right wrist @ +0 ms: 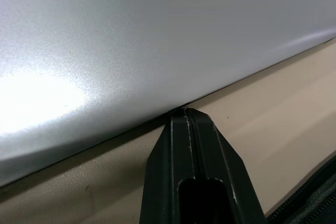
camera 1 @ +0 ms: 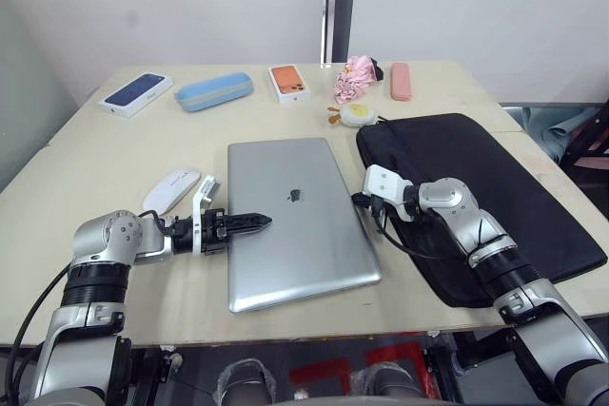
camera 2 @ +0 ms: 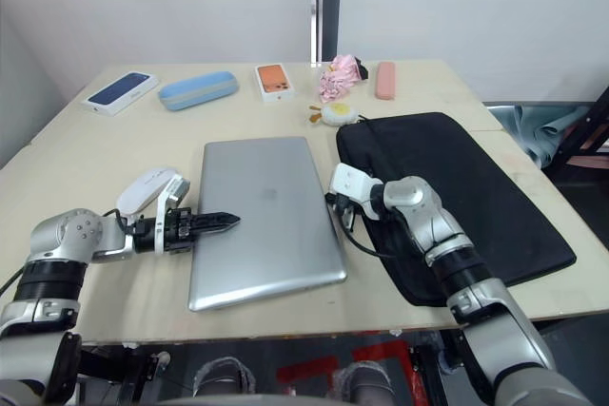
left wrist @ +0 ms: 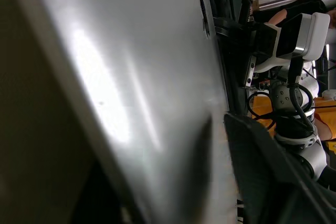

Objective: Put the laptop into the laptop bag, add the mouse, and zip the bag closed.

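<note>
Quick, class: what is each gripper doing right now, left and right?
Left gripper: half open and closing, its tip lying on the laptop, gripping nothing.
Right gripper: at the laptop's right edge; shut.

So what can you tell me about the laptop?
The laptop is a thin silver-grey slab that looks like metal, with rounded corners and a small dark logo in the middle. Its lid is closed and it lies flat on the table, not yet in the black bag beside it. The mouse sits off its other side. The left gripper reaches over one long edge with its black fingers on the lid, and the right gripper has a fingertip against the opposite edge.
</note>
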Tool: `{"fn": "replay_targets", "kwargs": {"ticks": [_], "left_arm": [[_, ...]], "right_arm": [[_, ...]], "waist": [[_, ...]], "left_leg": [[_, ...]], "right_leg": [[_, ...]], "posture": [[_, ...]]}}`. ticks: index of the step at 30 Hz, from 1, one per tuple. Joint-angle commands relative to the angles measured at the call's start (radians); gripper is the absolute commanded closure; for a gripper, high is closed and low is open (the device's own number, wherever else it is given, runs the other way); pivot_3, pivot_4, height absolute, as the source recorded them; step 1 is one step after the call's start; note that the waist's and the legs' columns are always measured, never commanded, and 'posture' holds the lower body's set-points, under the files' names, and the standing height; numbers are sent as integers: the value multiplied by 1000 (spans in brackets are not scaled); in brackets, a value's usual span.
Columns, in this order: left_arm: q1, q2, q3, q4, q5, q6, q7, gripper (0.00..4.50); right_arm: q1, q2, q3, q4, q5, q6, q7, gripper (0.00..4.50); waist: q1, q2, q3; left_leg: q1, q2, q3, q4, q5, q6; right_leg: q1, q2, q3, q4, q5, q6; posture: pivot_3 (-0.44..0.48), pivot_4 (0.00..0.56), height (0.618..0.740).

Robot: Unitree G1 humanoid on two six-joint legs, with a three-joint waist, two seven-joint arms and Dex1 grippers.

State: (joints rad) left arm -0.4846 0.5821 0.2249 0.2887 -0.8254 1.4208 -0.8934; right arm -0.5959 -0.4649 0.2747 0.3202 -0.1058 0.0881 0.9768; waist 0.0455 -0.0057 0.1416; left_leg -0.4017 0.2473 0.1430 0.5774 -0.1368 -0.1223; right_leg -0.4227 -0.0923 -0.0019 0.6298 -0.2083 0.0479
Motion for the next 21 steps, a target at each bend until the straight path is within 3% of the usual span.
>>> {"fn": "replay_targets", "kwargs": {"ticks": [1,2,5,14,17,21], "left_arm": [[2,11,46,-55,-48,33,2,3541],[5,12,53,-61,-55,41,7,3890],[12,5,90,-73,-80,72,34,4137],[77,-63,195,-201,-159,173,147,4166],[98,-93,225,-211,-217,193,208,4166],[108,-136,226,-219,-312,194,309,4166]], "right_arm": [[3,24,20,-43,25,-3,23,4500],[4,24,20,-42,25,-3,24,4500],[3,25,19,-38,25,-3,27,4500],[-11,15,-90,-103,131,113,20,4500],[-7,-55,-170,-169,203,186,53,3744],[25,-190,-243,-255,271,252,122,2158]], "waist": [[0,0,0],[-2,0,0],[-1,0,0],[2,0,0],[12,1,1],[40,0,1]], "left_leg": [[0,0,0,0,0,0],[0,0,0,0,0,0],[0,0,0,0,0,0],[-1,0,0,0,0,0],[-2,0,-1,0,0,0],[-3,0,-1,0,0,1]], "right_leg": [[0,0,0,0,0,0],[0,0,0,0,0,0],[0,0,0,0,0,0],[0,0,0,-1,0,0],[0,0,-1,-2,0,0],[0,0,-2,-4,0,0]], "posture": [[0,150,740],[0,150,740],[0,150,740],[0,150,740],[0,150,740],[0,150,740]]}}
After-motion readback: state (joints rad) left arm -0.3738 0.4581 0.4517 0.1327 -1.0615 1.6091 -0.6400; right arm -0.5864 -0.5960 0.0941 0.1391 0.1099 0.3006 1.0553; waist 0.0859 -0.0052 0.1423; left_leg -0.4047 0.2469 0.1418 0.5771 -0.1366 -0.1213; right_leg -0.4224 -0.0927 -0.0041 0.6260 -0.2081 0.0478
